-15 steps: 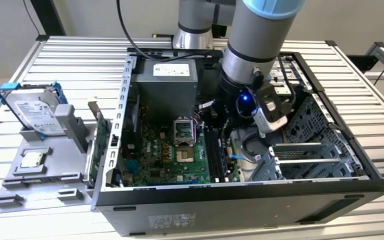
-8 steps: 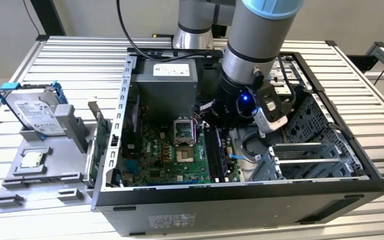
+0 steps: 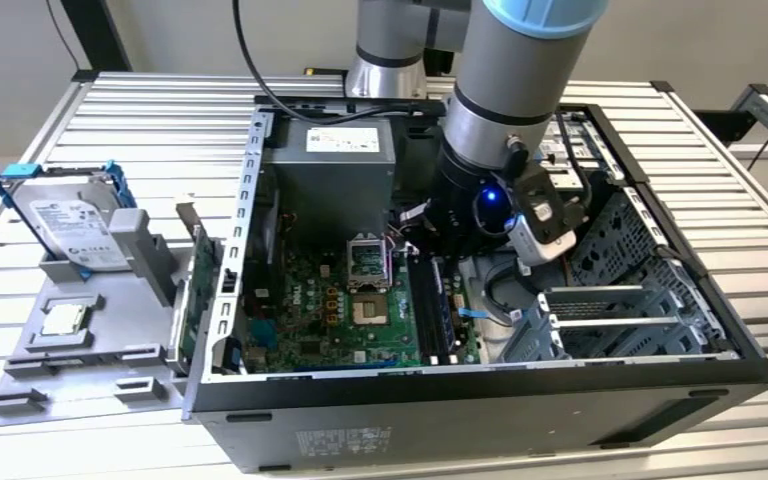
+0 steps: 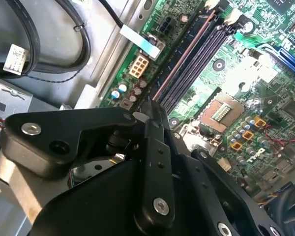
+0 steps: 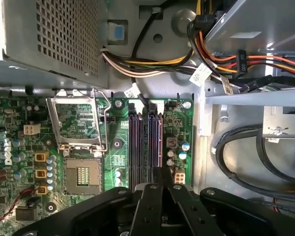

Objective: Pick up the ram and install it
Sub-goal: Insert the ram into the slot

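A slatted worktop (image 3: 157,110) carried an open case (image 3: 491,420) with the arm (image 3: 518,90) reaching down into it over the motherboard (image 3: 357,320). On the exterior view's left, a grey tray (image 3: 77,370) held a drive (image 3: 77,225). The ram (image 3: 189,300) appeared to be the thin stick standing in the memory slots on the motherboard, right under the claw (image 4: 148,110) (image 5: 160,172). In both wrist views the claw hung just above the memory slots (image 5: 145,142) (image 4: 196,54), its fingers (image 4: 155,142) pressed together with nothing visible between them.
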